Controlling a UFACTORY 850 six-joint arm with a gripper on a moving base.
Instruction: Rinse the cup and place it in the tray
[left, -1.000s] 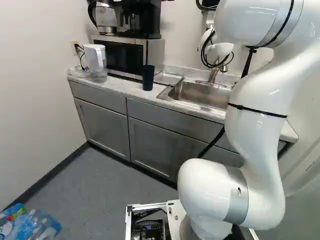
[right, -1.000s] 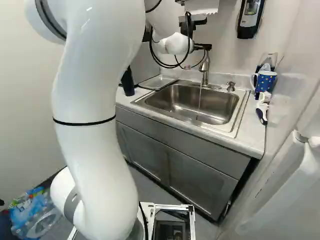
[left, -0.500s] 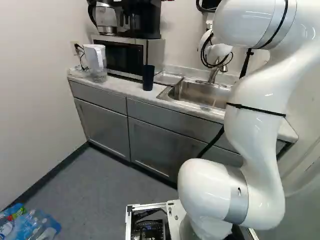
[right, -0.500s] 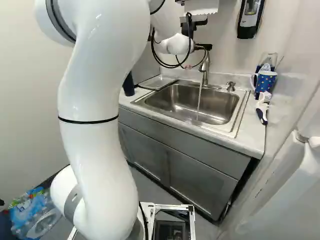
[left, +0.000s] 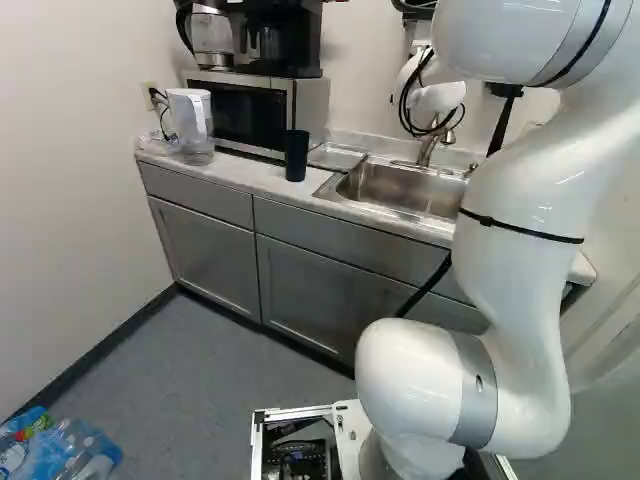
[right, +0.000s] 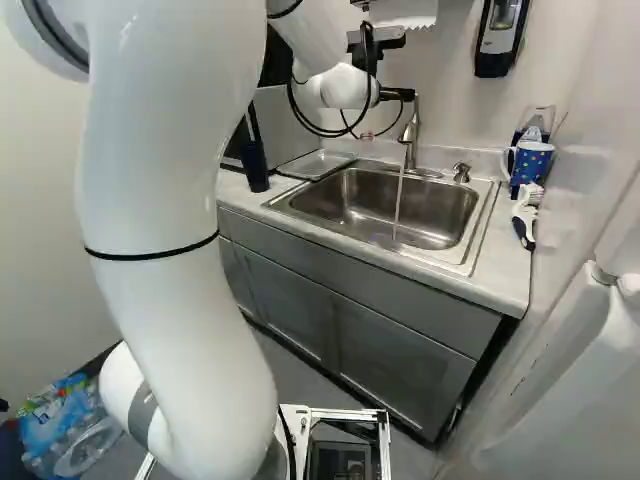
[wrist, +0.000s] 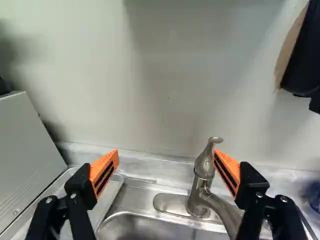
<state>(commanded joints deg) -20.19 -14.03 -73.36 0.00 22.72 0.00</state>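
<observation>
Standing near the black two-fingered gripper (right: 402, 95), jaws spread wide: curved silver metal faucet (wrist: 199, 196), boxy silver-and-black microwave (left: 238, 115).

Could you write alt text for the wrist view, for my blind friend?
An open, empty black gripper with orange pads points toward a pale wall behind a metal sink and its faucet; a tray lies beside the sink.

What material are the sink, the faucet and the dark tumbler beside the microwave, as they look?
The sink looks like satin stainless steel: grey, with soft, blurred reflections. The faucet seems to be metal, probably brushed nickel or steel, since its grey curves carry smooth highlights. The tumbler is opaque and evenly dark, perhaps plastic, though coated metal is possible.
</observation>
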